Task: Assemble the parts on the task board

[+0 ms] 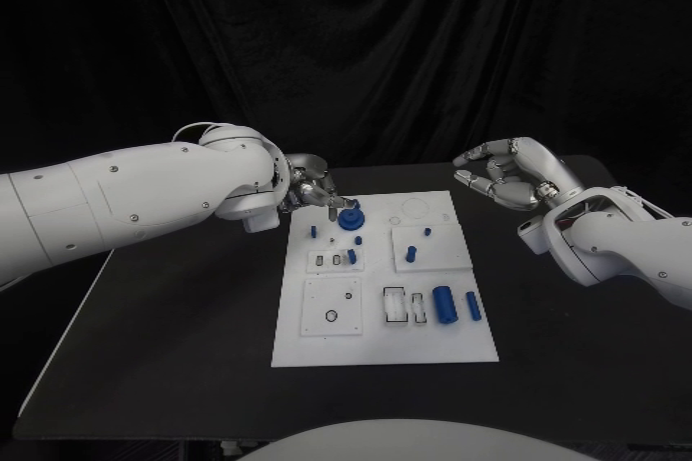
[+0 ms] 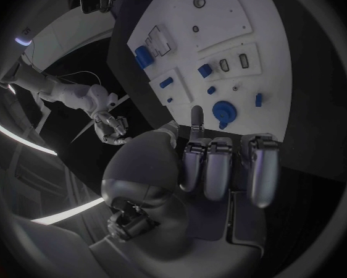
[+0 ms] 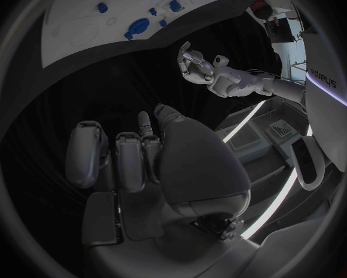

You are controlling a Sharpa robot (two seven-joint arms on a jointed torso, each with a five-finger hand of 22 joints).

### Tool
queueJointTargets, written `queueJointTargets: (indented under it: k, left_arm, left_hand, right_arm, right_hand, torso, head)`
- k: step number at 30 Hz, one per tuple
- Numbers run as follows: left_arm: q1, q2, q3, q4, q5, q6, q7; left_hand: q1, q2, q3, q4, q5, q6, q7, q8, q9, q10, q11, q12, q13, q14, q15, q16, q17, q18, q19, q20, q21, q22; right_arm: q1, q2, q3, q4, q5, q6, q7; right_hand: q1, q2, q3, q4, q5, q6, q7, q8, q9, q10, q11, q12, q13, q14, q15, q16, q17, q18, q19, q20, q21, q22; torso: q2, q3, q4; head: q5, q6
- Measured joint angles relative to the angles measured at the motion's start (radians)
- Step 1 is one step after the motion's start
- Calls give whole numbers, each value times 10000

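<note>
Left hand (image 1: 320, 195) raised above the far-left corner of the task board (image 1: 385, 349), fingertips empty above the round blue part (image 1: 351, 220) that sits in that corner; right hand (image 1: 505, 174) raised off the board's far-right corner over the tabletop (image 1: 173, 331), fingers loosely curled and apart, nothing in them. Best to keep the round part square to its seat, press straight down without tilting, and ease off only once it sits flat. Worth keeping the wrist clear of the small blue pieces (image 1: 411, 252) nearby, and the blue cylinder (image 1: 446, 305) toward the near edge left untouched for now.
</note>
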Motion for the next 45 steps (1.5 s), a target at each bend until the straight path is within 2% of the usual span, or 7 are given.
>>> queueJointTargets:
  k: [3, 5, 13, 21, 31, 45]
  left_arm:
    - [0, 183, 0, -139, -144, 220, -242]
    - [0, 325, 0, -218, -239, 371, -420]
    - [-64, 628, -1, -424, -439, 624, -790]
    - [-330, 765, -1, -669, -523, 641, -998]
    - [-663, 857, -5, -805, -556, 604, -1068]
    - [-886, 943, -2, -891, -571, 486, -979]
  left_hand:
    - [-63, -62, -69, -11, -5, -15, -15, 141, 387, 26, -46, 0, -1, -30, -30, 0, 0, 0, 0, 0, 0, 0]
    - [-168, -24, -148, 15, -5, -36, -36, 142, 620, 26, -46, 0, 0, 1, -70, 0, 0, 0, -42, -42, 0, -1]
    - [-204, -46, -202, -40, -55, -73, -73, 141, 857, 26, -46, 0, -1, 1, -70, 0, -1, 0, -129, -128, -45, -2]
    - [-233, -75, -230, -68, -55, -72, -73, 141, 929, -6, -77, -1, -2, 0, -70, 0, -2, 2, -246, -91, -119, -3]
    - [-256, -99, -312, -96, -55, -72, -73, -18, 1060, -9, -79, -1, -2, 1, -69, 0, -3, 1, -346, -125, -232, -4]
    - [-256, -99, -341, -68, -55, -34, -110, -239, 1169, 27, -114, -1, -3, -37, -105, 0, -4, 3, -527, -159, -337, -5]
  right_arm:
    - [-8, 2, 0, -17, 13, 11, 0]
    - [-14, 2, 0, -25, 20, 26, -2]
    - [-27, 8, 0, -62, 36, 84, -17]
    - [-45, 26, 1, -77, 39, 135, -24]
    - [-56, 28, 1, -88, 39, 158, -31]
    - [-58, 62, 0, -95, 39, 177, -52]
  right_hand:
    - [0, 0, 0, 0, 0, 0, 0, 0, 0, 0, 0, 1, 0, 0, 0, 0, 0, 0, 0, 0, 0, 0]
    - [0, 0, 0, 0, 21, 0, 0, 0, 0, 0, 0, 1, 0, 0, 0, 0, 0, 1, 0, 0, 0, 0]
    - [0, -1, 0, 0, 37, 0, 0, 0, -17, 0, 0, 3, 0, 0, 0, 0, 0, 0, 37, 36, -1, -1]
    - [1, -1, 0, 0, 81, 0, 0, 0, -28, 0, 0, 3, -1, 0, 0, -1, 0, 0, 36, 36, -1, -1]
    - [1, -1, 0, -1, 80, 0, 0, 0, -39, 0, 0, 3, -1, 0, 0, -1, 0, 0, 36, 36, -1, -1]
    - [1, -2, 0, -1, 151, 0, 0, 0, -46, 0, -1, 4, -1, 0, 0, -1, 0, 1, 36, 36, -2, 6]
  torso:
    - [8, 4, -16]
    - [20, 3, -24]
    - [83, 7, -52]
    - [130, 10, -70]
    - [228, 33, -130]
    - [245, 58, -159]
  head:
    - [40, -21]
    - [62, -36]
    - [148, -101]
    - [198, -151]
    - [278, -152]
    - [359, -301]
